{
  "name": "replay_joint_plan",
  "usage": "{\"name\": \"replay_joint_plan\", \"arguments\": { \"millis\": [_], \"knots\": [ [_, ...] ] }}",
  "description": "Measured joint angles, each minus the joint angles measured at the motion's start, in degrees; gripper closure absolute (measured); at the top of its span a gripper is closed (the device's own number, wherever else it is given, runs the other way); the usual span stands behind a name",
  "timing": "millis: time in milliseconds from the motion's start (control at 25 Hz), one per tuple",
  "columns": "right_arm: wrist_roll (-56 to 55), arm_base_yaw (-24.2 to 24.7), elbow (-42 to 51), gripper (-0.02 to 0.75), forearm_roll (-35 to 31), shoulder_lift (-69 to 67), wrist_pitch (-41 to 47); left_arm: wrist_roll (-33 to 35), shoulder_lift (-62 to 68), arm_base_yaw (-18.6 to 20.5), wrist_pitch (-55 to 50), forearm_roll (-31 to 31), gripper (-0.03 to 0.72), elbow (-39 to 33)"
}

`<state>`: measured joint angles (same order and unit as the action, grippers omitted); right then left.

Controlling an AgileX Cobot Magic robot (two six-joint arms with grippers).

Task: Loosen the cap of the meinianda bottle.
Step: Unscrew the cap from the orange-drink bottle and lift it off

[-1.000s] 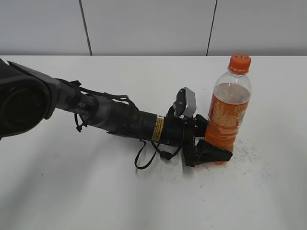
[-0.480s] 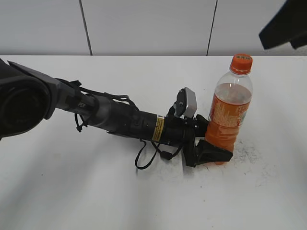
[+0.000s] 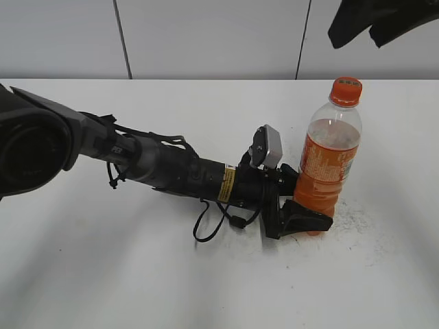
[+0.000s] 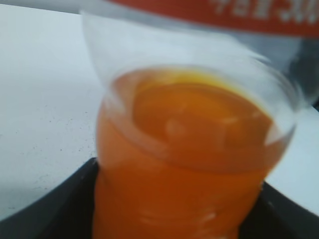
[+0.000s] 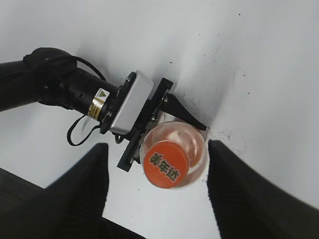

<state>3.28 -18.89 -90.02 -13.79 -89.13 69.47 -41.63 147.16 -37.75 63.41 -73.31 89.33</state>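
The meinianda bottle (image 3: 328,161) stands upright on the white table, clear plastic with orange drink and an orange label. Its orange cap (image 3: 345,90) is on the neck. My left gripper (image 3: 302,216) is shut on the bottle's lower body; the left wrist view shows the bottle (image 4: 189,149) filling the frame between the black jaws. My right gripper (image 3: 377,20) hangs open at the top right, above the bottle. In the right wrist view the cap (image 5: 166,170) lies between the two open black fingers (image 5: 158,186), seen from above and well apart from them.
The left arm (image 3: 158,168) stretches low across the table from the left edge, with a loose black cable loop (image 3: 209,229) beneath it. The white table (image 3: 137,274) ends at a grey panelled wall behind.
My right gripper has come into the exterior view from the top right and moved left, closer to above the bottle. The left gripper and the bottle have not moved.
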Motion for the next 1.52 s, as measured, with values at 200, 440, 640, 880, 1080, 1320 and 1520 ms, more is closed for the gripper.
{"name": "replay_joint_plan", "arguments": {
  "millis": [200,440,640,880,1080,1320,1520],
  "knots": [
    [0.8,0.0,0.0,0.279,0.1,-0.1,0.0,0.0,0.0,0.0,-0.2,0.0,0.133,0.0],
    [0.8,0.0,0.6,0.279,0.2,-0.1,0.0,0.0,-0.1,-0.1,-0.2,-0.2,0.133,0.0],
    [0.7,0.0,6.1,0.279,0.3,-0.1,0.1,0.0,-0.2,-0.1,-0.5,-0.6,0.133,0.0],
    [0.7,0.0,7.1,0.279,0.3,-0.5,0.2,0.0,-0.3,-0.1,-0.5,-0.7,0.134,0.0],
    [0.7,0.0,7.1,0.279,0.3,-3.3,0.2,0.0,-0.3,-0.1,-0.6,-0.9,0.134,0.0],
    [0.7,0.0,7.1,0.281,0.3,-3.5,0.1,0.0,-0.3,-0.1,-0.7,-1.0,0.134,0.0],
    [0.7,0.0,6.8,0.372,0.2,-2.8,-0.3,0.0,-0.3,-0.1,-0.8,-1.0,0.134,0.0]
  ]
}}
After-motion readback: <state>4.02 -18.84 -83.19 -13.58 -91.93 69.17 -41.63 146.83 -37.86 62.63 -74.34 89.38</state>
